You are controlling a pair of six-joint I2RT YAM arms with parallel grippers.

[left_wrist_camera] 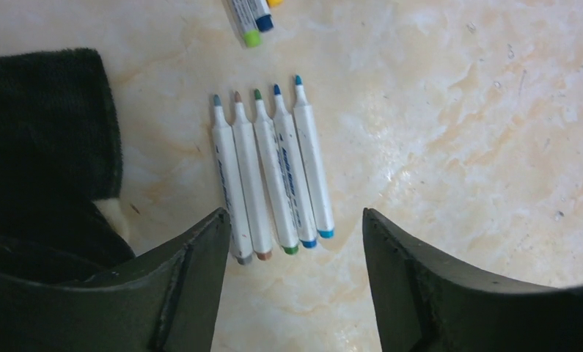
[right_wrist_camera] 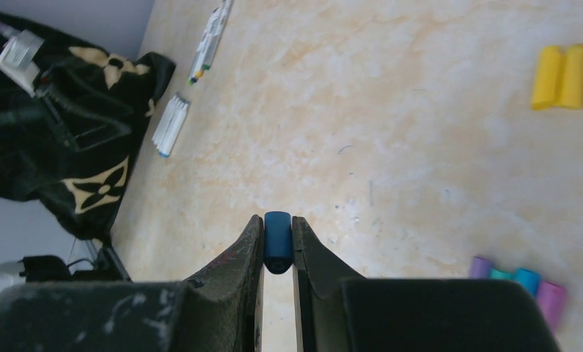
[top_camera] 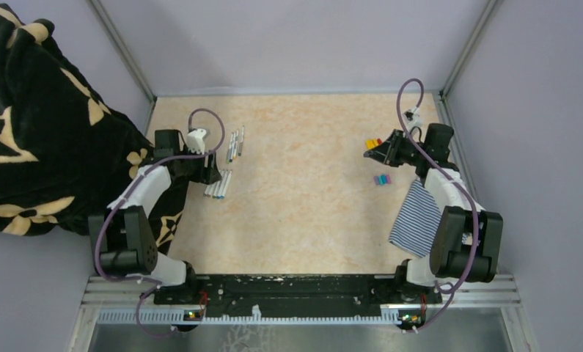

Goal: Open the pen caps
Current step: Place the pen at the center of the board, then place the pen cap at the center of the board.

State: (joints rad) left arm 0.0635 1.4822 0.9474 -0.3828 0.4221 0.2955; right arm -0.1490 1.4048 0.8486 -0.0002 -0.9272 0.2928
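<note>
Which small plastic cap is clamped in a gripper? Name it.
The dark blue cylindrical plastic cap, pinched between the jaws of the right gripper. The yellow caps and the purple, teal, blue and pink row lie loose on the marbled table.

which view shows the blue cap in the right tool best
Right wrist view: the blue cap is close, pinched in the right tool. The top external view shows it too small to make out; the left wrist view misses it.

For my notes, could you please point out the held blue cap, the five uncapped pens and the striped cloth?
blue cap (right_wrist_camera: pixel 277 240): right wrist view, its middle.
five uncapped pens (left_wrist_camera: pixel 275 172): left wrist view, middle pen's barrel.
striped cloth (top_camera: pixel 414 216): top view, its centre.
</note>
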